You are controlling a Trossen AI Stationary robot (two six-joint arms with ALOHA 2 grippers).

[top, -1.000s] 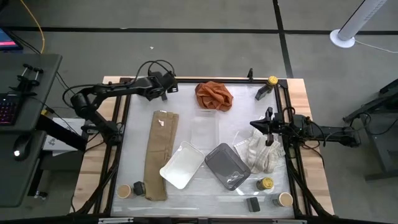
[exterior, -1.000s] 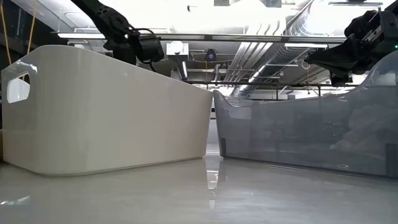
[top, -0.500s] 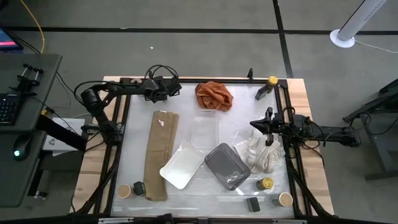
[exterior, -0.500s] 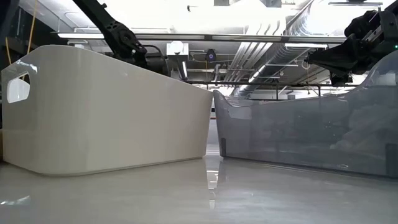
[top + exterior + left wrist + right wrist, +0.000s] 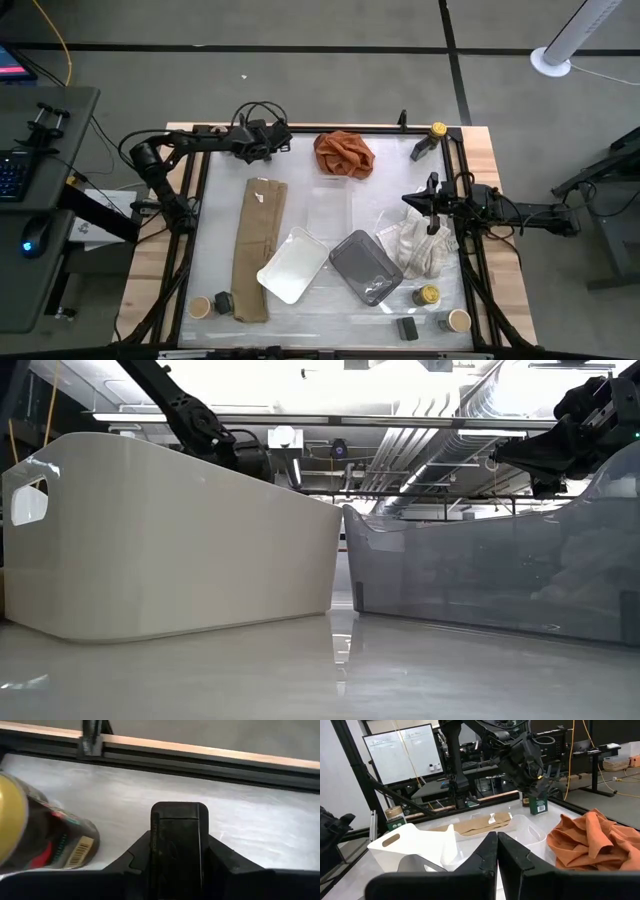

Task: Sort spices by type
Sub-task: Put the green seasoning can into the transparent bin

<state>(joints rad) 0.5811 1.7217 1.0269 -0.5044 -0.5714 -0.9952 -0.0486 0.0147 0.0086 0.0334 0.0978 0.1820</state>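
Now, from above, the left gripper (image 5: 278, 142) is near the far edge; the right gripper (image 5: 432, 208) waits at the right, pinched shut; left wrist view: the jaws have narrowed onto a black box (image 5: 179, 840), a yellow-lidded jar (image 5: 35, 837) just beside; one spice looks secured for sorting.

Even bright overhead light, soft shadows. Glare on glossy table (image 5: 330, 680) in low view. Left wrist view blurry up close; jar (image 5: 35, 837) out of focus.
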